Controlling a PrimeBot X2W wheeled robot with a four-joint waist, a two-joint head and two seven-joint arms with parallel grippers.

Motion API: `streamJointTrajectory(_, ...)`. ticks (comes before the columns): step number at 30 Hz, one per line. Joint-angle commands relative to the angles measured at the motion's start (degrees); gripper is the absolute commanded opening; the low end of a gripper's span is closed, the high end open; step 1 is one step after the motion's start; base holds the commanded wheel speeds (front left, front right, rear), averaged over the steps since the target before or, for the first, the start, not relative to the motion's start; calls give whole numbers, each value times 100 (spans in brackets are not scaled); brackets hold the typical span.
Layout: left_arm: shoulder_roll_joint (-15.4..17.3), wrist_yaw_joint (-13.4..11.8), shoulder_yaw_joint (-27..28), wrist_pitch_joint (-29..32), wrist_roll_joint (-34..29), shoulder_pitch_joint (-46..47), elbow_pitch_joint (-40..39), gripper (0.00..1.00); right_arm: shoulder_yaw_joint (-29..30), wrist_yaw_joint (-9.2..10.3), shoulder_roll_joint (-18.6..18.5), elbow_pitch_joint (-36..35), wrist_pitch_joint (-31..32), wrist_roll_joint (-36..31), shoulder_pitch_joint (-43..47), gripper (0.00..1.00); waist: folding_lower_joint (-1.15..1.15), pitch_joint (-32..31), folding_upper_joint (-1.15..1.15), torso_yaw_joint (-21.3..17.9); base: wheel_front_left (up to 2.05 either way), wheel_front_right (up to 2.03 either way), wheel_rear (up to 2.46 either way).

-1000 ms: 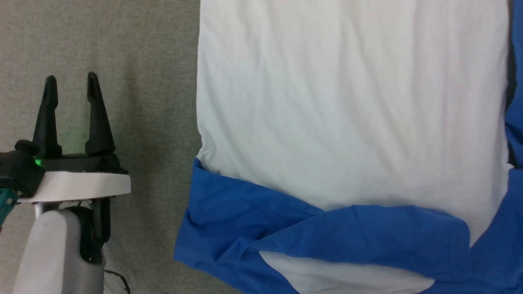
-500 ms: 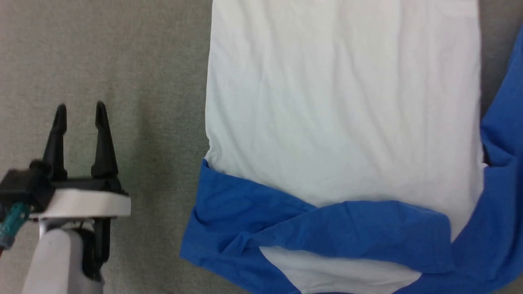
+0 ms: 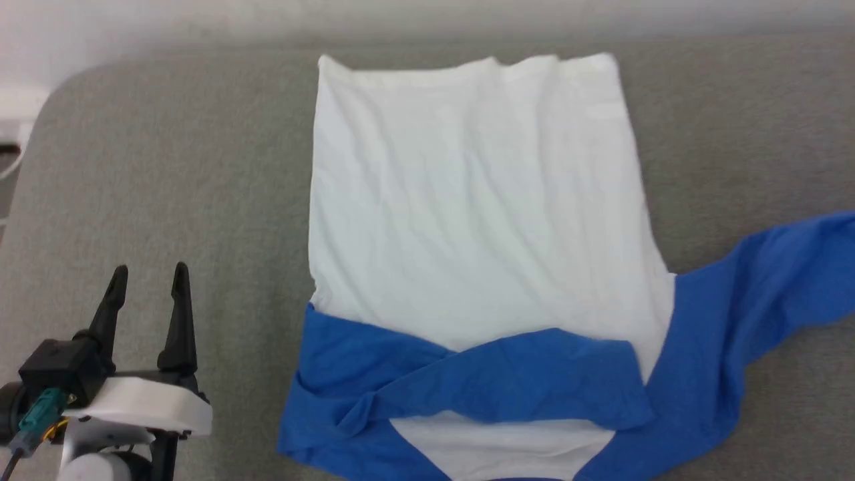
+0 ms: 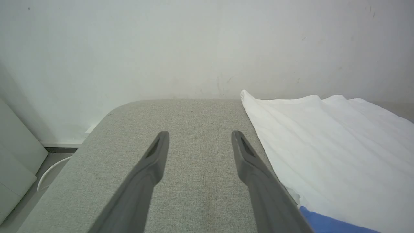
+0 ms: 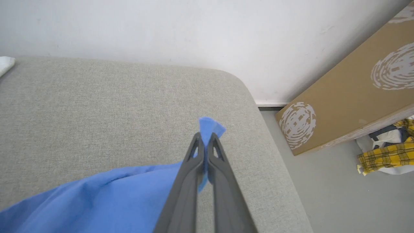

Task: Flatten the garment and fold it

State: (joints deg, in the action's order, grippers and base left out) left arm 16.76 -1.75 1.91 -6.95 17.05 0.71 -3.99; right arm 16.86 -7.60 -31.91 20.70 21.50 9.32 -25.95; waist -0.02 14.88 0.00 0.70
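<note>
Garment (image 3: 474, 220) lengthwise, hem end farthest

Grey fabric surface (image 3: 167, 167), rounded corners, against a plain white wall (image 4: 194, 48). Grey floor (image 5: 339, 194) at 4 o'clock in the right wrist view; printed cardboard box (image 5: 349, 97) at 3, yellow plaid cloth (image 5: 385, 155) beside it.

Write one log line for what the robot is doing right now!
garment: spread on grey pad | right gripper: jaws shut on blue sleeve end | left gripper: jaws open, beside garment
</note>
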Motion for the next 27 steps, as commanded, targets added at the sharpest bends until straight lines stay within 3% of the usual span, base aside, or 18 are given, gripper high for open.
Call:
streamJointTrajectory(1, 39, -56, 17, 40, -29, -80, -65, 100, -46, 11, 14, -258, 44, 69, 117, 0, 2, -627, 0, -511, 0, 0, 0)
streamJointTrajectory(9, 40, -114, -29, 236, 8, -356, -298, 100, -987, 11, 133, -2797, 999, 644, 793, 0, 2, -945, 0, -621, 0, 0, 0)
streamJointTrajectory(16, 21, -120, -81, 288, 65, -451, -321, 100, -2688, 11, 302, -4666, 1971, 1066, 730, 0, 2, -1009, 0, -567, 0, 0, 0)
streamJointTrajectory(20, -1, -131, -120, 303, 87, -390, -327, 100, -3815, 11, 618, -4844, 2147, 1166, 322, 0, 2, -945, 0, -436, 0, 0, 0)
streamJointTrajectory(24, -19, -130, -173, 288, 94, -283, -302, 100, -4831, 11, 1119, -4340, 2150, 1137, -40, 0, 2, -865, 0, -254, 0, 0, 0)
streamJointTrajectory(27, -27, -132, -201, 277, 91, -240, -285, 100, -5262, 11, 1397, -3956, 2084, 1087, -188, 0, 2, -811, 0, -154, 0, 0, 0)
